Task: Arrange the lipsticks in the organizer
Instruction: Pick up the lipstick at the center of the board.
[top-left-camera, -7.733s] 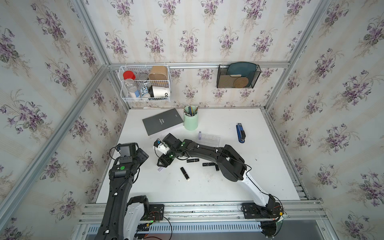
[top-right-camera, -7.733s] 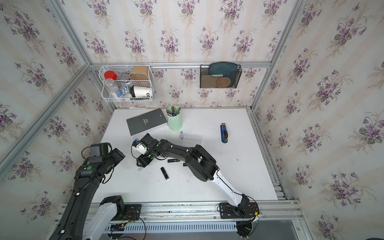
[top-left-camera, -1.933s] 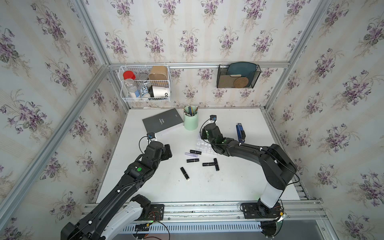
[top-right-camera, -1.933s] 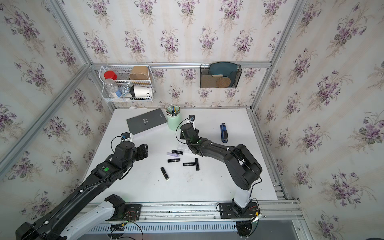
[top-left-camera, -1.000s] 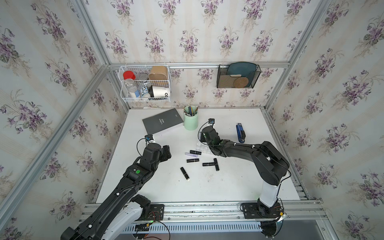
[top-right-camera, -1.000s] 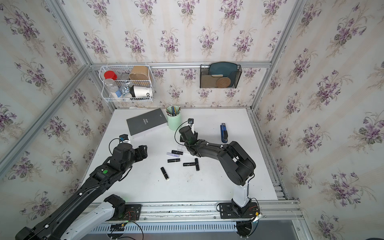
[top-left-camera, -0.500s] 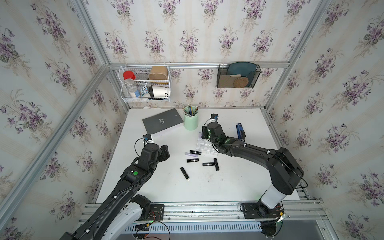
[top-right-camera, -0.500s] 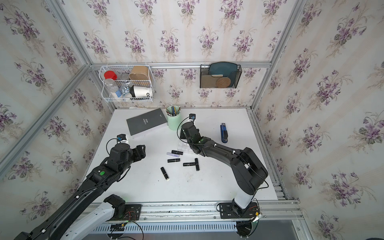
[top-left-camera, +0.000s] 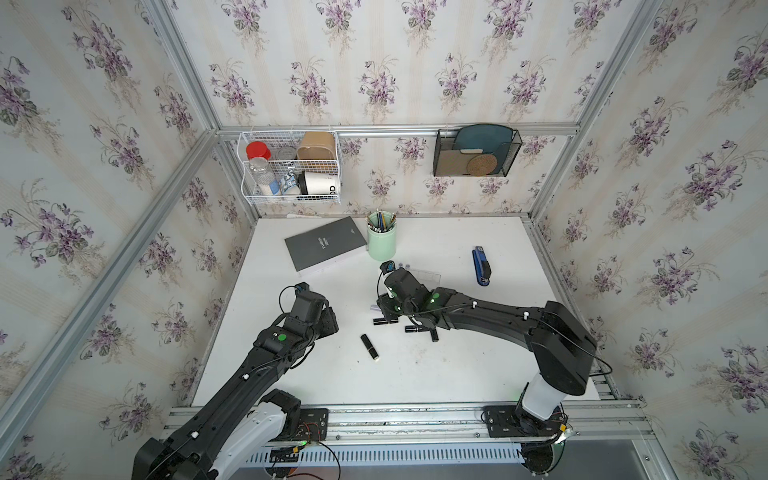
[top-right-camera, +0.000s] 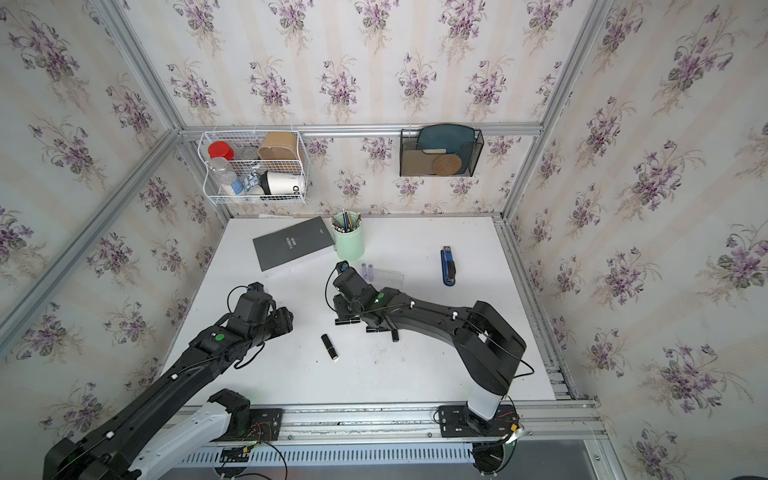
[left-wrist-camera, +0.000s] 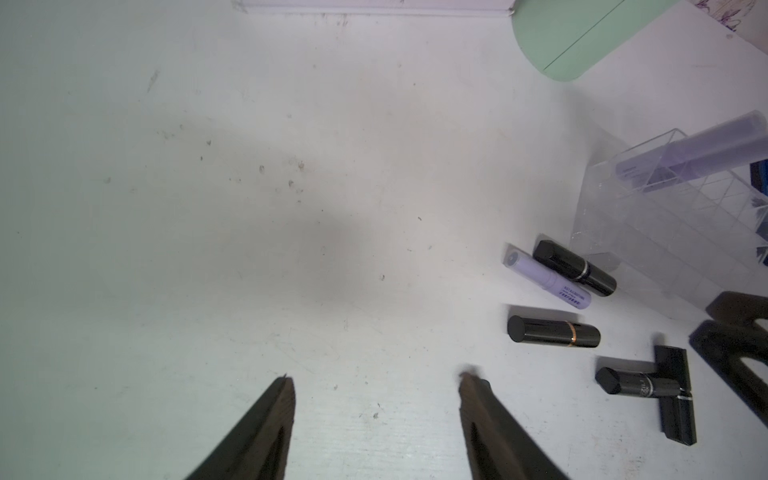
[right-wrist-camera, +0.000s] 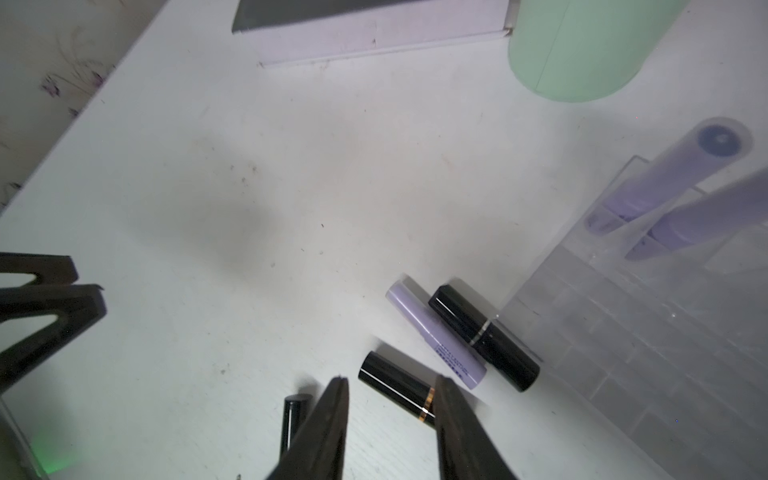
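The clear organizer (top-left-camera: 428, 276) (top-right-camera: 390, 275) (right-wrist-camera: 623, 353) stands at mid table with two lilac lipsticks (top-right-camera: 364, 270) (right-wrist-camera: 681, 174) upright in its corner cells. In front of it lie a lilac lipstick (right-wrist-camera: 436, 340) and several black ones (right-wrist-camera: 484, 338) (top-left-camera: 370, 346). My right gripper (right-wrist-camera: 390, 386) (top-left-camera: 384, 309) is open low over a black, gold-banded lipstick (right-wrist-camera: 395, 384). That lipstick lies slantwise across the gap, one end hidden behind a finger. My left gripper (left-wrist-camera: 378, 384) (top-left-camera: 328, 324) is open over bare table, left of the lipsticks.
A mint-green pen cup (top-left-camera: 381, 237) and a grey book (top-left-camera: 326, 245) stand behind the lipsticks. A blue stapler (top-left-camera: 481, 266) lies right of the organizer. A wire basket (top-left-camera: 291, 168) and a black mesh rack (top-left-camera: 476, 151) hang on the back wall.
My right gripper has come from over the organizer forward and left to the loose lipsticks, and its jaws have parted. The left jaws have narrowed somewhat.
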